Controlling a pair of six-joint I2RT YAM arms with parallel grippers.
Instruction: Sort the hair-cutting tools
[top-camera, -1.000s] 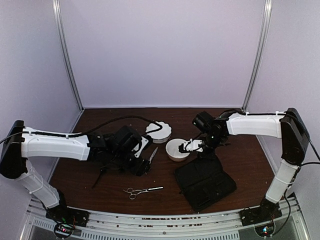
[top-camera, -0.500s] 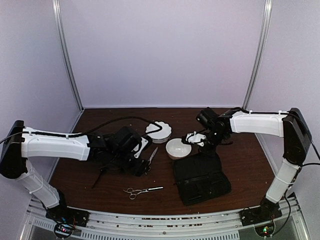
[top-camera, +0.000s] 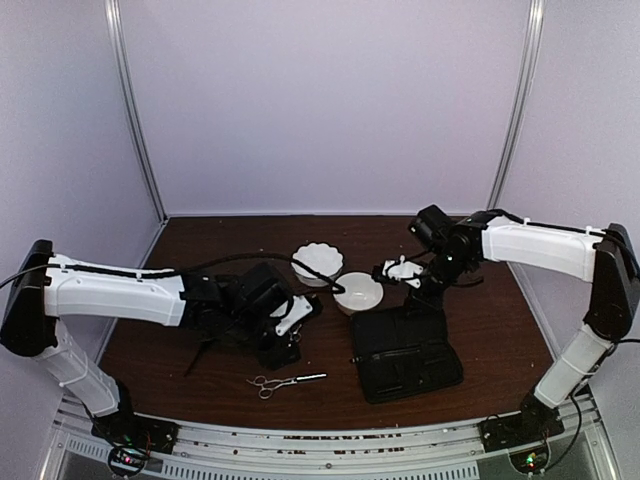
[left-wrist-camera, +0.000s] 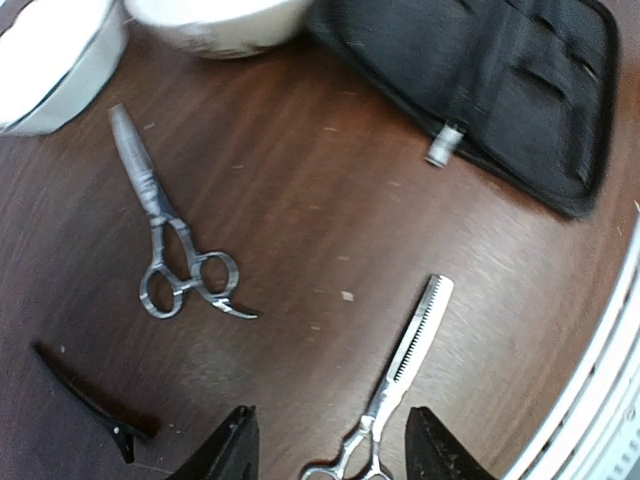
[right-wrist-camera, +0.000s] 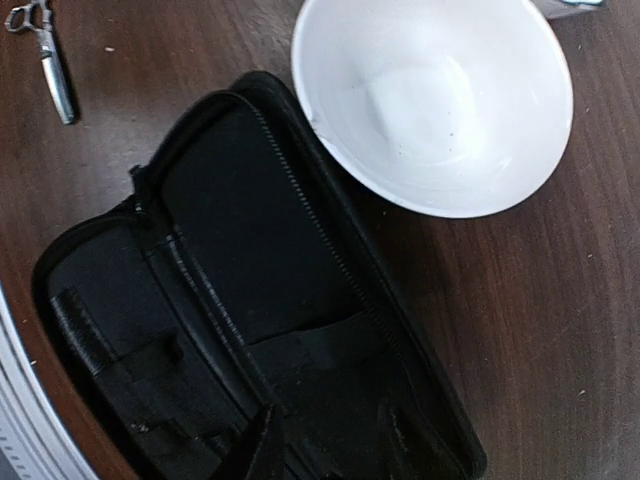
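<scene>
We saw the left gripper (left-wrist-camera: 328, 450), fingers (left-wrist-camera: 435, 448) wide and empty, over the rings of the thinning scissors (left-wrist-camera: 412, 335), the plain scissors (left-wrist-camera: 160, 240) at its ten o'clock, and the right gripper (right-wrist-camera: 330, 440) narrowly open over the case (right-wrist-camera: 250, 230), so we feared the flat steel could slip out of the grasp.

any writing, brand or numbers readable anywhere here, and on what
None can be read in any view.
black case: no label or logo shows
white bowl: plain
plain scissors and toothed scissors: no marking legible; any stamp is too small to tell
</scene>
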